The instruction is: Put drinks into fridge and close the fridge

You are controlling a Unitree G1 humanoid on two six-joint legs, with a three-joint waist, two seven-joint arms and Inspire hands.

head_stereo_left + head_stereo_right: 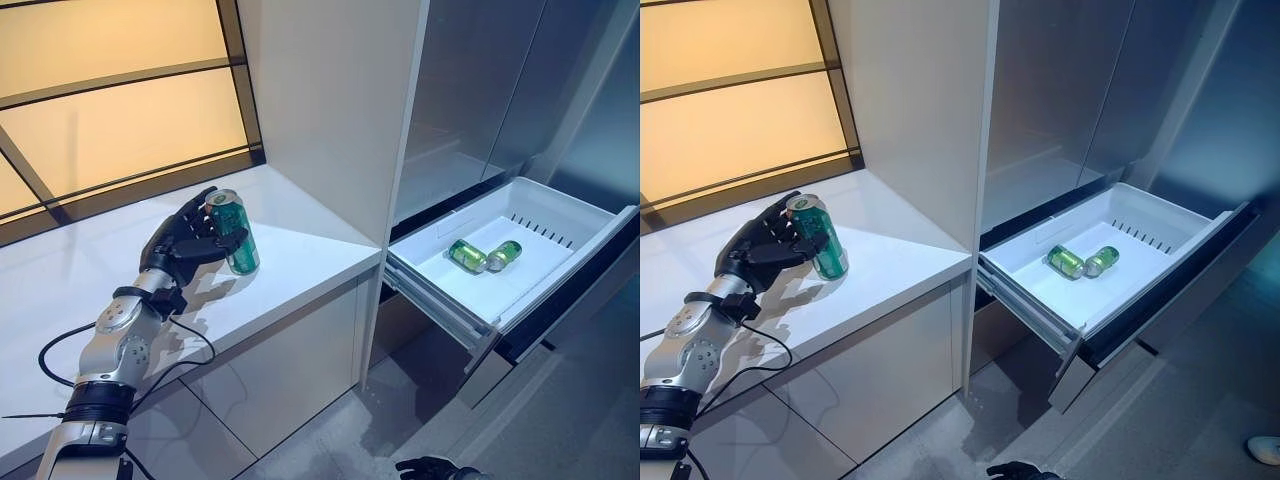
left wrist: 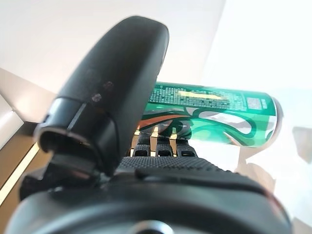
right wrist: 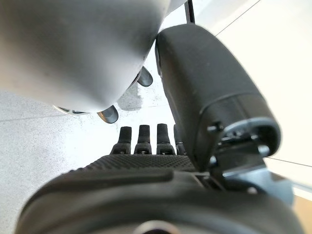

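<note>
The fridge [image 1: 520, 90] stands to the right of a white counter [image 1: 290, 250], its lower drawer [image 1: 575, 250] pulled well out and its upper doors shut. Two green cans [image 1: 467, 256] already lie on their sides in the drawer, touching each other near its middle. A third can [image 1: 233, 234] stands upright on the counter, near the front edge and well apart from the drawer, and this is the drink at hand now. The left hand [image 1: 185, 243] is open round its side, fingers on one flank and the thumb on the other, as the left wrist view also shows with the can lying across the fingers. The right hand [image 1: 432, 467] hangs low near the floor, its fingers straight and holding nothing. The can is probably a thin metal one: rigid enough if full, but smooth and rounded, so likely slippery and prone to roll once laid down. If full it should have some weight yet sit within one hand's reach. The middle of the wall seems the best place to hold, with even pressure, since a hard squeeze could dent it.
</note>
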